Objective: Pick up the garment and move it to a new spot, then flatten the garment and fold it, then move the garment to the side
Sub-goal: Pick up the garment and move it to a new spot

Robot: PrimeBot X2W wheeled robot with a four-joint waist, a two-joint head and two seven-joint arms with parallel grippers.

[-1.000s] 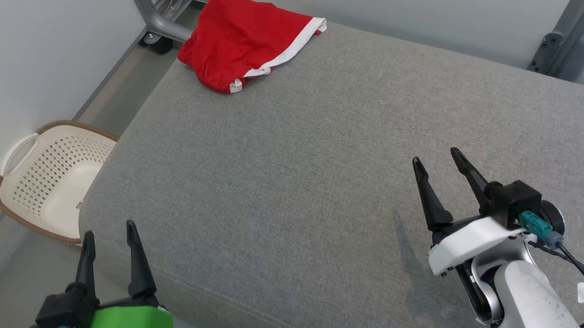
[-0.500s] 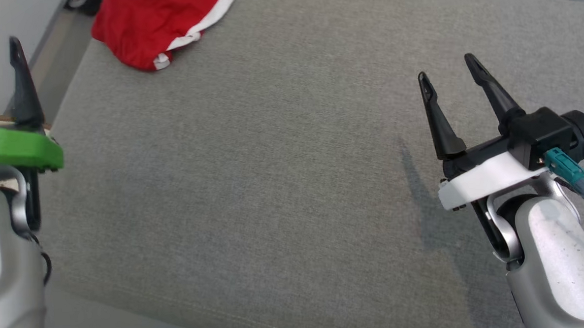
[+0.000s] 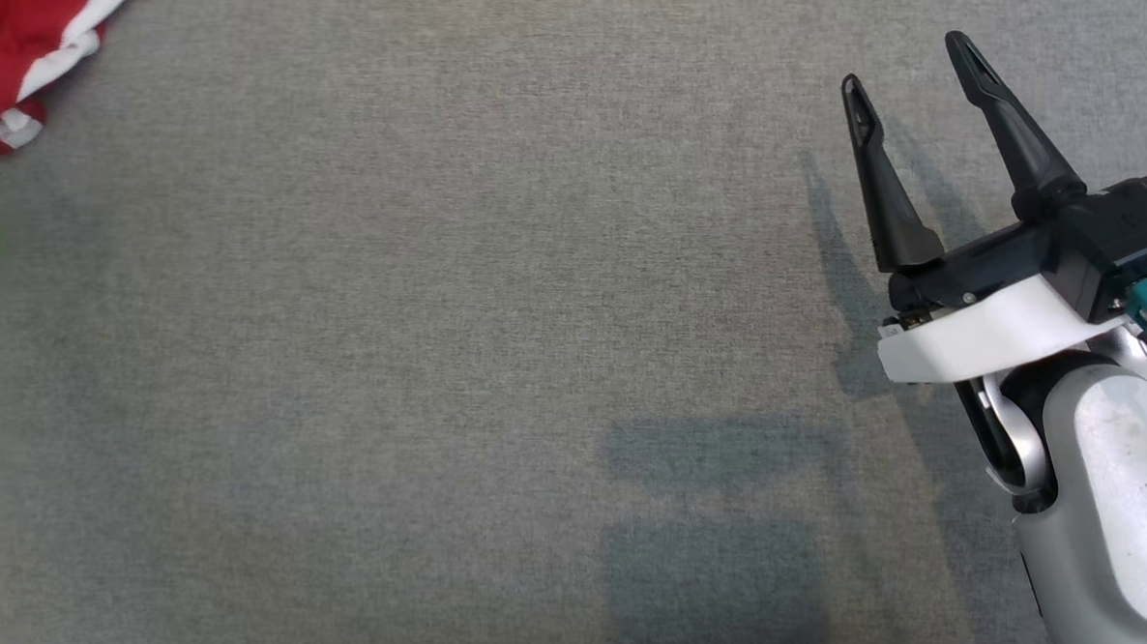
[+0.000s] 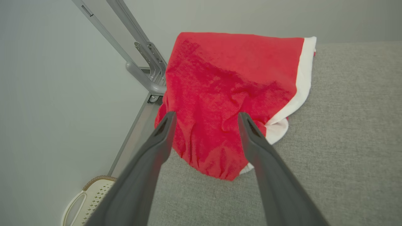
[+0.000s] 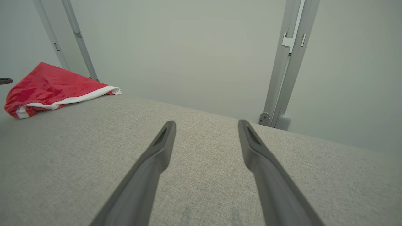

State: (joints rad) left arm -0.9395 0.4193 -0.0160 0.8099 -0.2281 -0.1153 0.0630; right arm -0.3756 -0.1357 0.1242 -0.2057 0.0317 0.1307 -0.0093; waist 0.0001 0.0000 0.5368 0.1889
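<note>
"So, where does the garment sit for you?"

"Your red garment, white-trimmed, lies bunched at the far left corner of the grey cushion, spilling over the edge. Your left gripper hangs just before it with fingers spread wide. Whether the tips touch cloth, I cannot tell."

"And room to move?"

"Your right gripper is well apart over the right side, fingers parted and holding nothing. A broad stretch of cushion lies between the two. A metal frame stands behind the garment, and a basket sits on the floor beside the cushion's left edge."

"Count?"

"One garment, one basket, two grippers."
</note>
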